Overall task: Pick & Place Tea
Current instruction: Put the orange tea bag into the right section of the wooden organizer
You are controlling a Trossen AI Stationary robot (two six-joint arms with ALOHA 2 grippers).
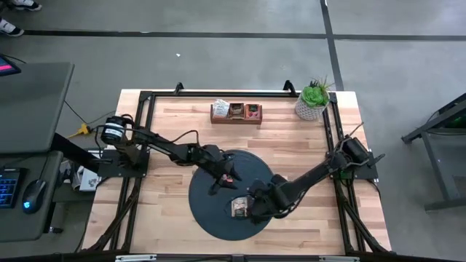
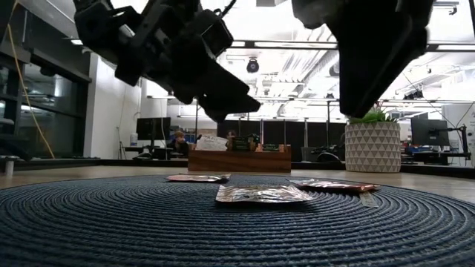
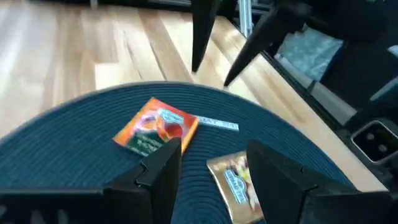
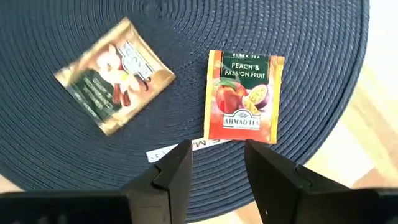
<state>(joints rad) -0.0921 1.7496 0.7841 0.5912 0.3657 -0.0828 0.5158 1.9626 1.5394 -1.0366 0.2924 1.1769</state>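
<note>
The tea lies as flat sachets on the dark round mat (image 1: 211,211). An orange sachet (image 4: 244,96) and a brown-gold one (image 4: 115,74) show under my right gripper (image 4: 217,158), which points down, open, above them. My left gripper (image 3: 211,158) hovers open over the mat, with the orange sachet (image 3: 157,127) and the gold one (image 3: 235,180) just ahead of its fingers. In the high view a sachet (image 1: 239,207) lies beside my right gripper (image 1: 251,207), and my left gripper (image 1: 222,175) is over the mat's far half. Three sachets (image 2: 261,194) lie flat in the low view.
A thin white strip (image 4: 180,148) lies on the mat beside the orange sachet. A wooden box (image 1: 236,113) holding more sachets stands at the table's far side, and a potted plant (image 1: 313,102) at the far right. Bare wood surrounds the mat.
</note>
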